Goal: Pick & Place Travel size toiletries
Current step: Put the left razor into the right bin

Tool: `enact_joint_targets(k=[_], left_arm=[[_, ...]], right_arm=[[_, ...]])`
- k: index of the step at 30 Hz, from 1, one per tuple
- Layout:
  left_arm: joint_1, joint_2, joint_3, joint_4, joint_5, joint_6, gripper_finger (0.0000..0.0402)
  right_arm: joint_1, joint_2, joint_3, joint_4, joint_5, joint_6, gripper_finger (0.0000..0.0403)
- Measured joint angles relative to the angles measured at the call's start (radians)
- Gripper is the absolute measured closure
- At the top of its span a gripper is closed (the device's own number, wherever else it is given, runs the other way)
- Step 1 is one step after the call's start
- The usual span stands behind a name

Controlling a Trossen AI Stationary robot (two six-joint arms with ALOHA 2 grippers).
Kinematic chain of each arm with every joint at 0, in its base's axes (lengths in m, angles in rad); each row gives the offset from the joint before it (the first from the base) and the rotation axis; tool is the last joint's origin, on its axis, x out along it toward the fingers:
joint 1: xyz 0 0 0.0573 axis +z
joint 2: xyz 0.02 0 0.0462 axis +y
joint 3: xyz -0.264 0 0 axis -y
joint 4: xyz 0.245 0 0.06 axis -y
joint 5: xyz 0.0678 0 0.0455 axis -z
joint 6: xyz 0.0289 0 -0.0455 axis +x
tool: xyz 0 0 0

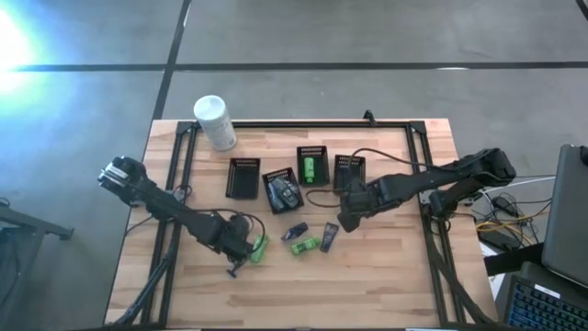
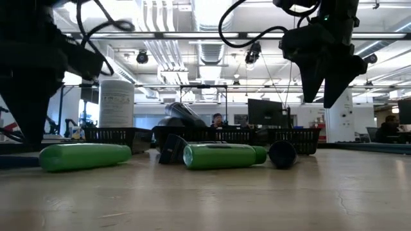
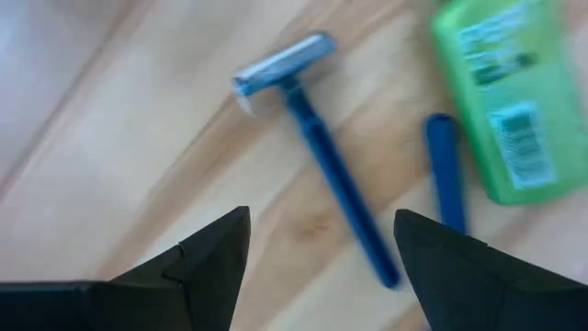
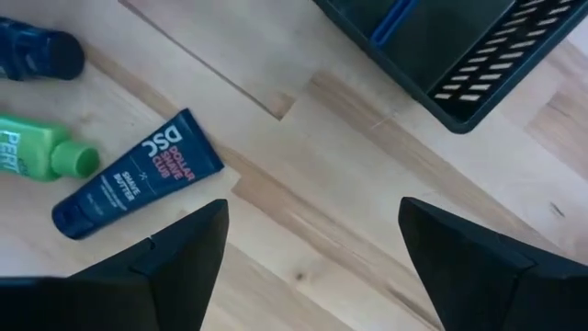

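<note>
Left gripper [image 3: 317, 267] open and empty over the razor [image 3: 317, 161]; handle runs slantwise between the fingers, green bottle [image 3: 501, 101] just beside. Right gripper [image 4: 312, 267] (also open, empty) hangs nearer the dark tube [image 4: 138, 175].

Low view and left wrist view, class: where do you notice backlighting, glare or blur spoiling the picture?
Low view: bright ceiling lights behind turn the right gripper into a dark silhouette, though the nearest green bottle shows clearly. Left wrist view: the blue razor and a green bottle are soft and smeared, its label unreadable. High view: a white glare patch washes out the floor at the upper left corner.
</note>
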Motion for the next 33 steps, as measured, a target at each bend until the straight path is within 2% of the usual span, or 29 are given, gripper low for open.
enact_joint_targets(k=[7,12,15,19,33], left_arm=[[0.027,0.007,-0.079,0.153,0.027,-0.042,0.0126],[0.029,0.008,-0.113,0.120,-0.005,-0.098,0.0128],[0.027,0.004,-0.134,0.128,-0.010,-0.098,0.0142],[0.028,0.003,-0.145,0.131,-0.011,-0.068,0.0185],[0.027,-0.012,-0.137,0.146,-0.044,0.034,0.0381]], right_arm=[[-0.006,0.000,-0.010,0.037,-0.003,0.030,0.0099],[-0.006,0.000,-0.010,0.044,-0.001,0.036,0.0104],[-0.006,0.000,-0.016,0.046,0.000,0.036,0.0108],[-0.006,0.000,-0.020,0.047,-0.001,0.036,0.0117],[-0.006,0.000,0.005,0.063,-0.011,0.009,0.0156]])
